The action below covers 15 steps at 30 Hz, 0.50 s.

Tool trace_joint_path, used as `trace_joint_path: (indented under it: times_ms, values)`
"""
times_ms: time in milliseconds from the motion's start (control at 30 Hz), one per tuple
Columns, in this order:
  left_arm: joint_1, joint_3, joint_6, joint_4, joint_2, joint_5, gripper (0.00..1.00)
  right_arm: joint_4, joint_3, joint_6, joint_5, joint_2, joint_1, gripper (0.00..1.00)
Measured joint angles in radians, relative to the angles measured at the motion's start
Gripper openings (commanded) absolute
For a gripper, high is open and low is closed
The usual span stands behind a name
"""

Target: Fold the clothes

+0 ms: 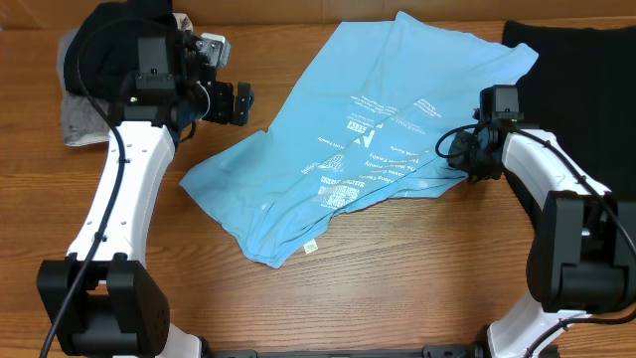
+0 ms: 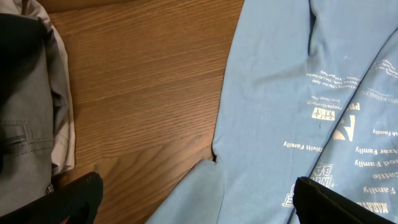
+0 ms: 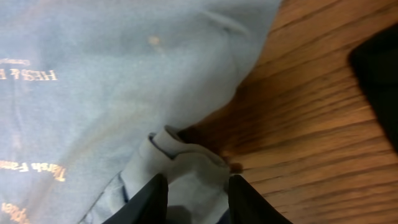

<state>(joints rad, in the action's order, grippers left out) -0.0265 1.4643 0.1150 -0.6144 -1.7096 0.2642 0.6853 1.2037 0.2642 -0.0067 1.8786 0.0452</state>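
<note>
Right arm pinching shirt edge to start the fold
light blue T-shirt (image 1: 368, 129) lies spread on the table (image 1: 397, 288); right gripper (image 3: 193, 199) jaws closing on a bunched fold at its right edge; left gripper (image 1: 234, 102) jaws wide apart near its left edge; advise lifting low, carrying straight across, keeping the cloth taut

Wooden table (image 1: 397, 288), warm brown, its grain running lengthwise from left side to right.

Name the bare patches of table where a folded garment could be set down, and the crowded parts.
Freest: the front strip of the table, bordered by the light blue T-shirt and both arm bases. Smaller: wood between T-shirt and grey pile, below the left gripper. Crowded: T-shirt to black garment.
</note>
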Motion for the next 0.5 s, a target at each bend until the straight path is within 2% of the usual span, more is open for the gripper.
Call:
trace_joint_path:
  times_ms: [300,500]
  values:
    - [0.000,0.000,0.000,0.000,0.000,0.000,0.99,-0.003,0.000,-0.003,0.023,0.000,0.000,0.25]
    - [0.000,0.000,0.000,0.000,0.000,0.000,1.00,-0.011,0.000,-0.004,0.026,0.017,0.000,0.07]
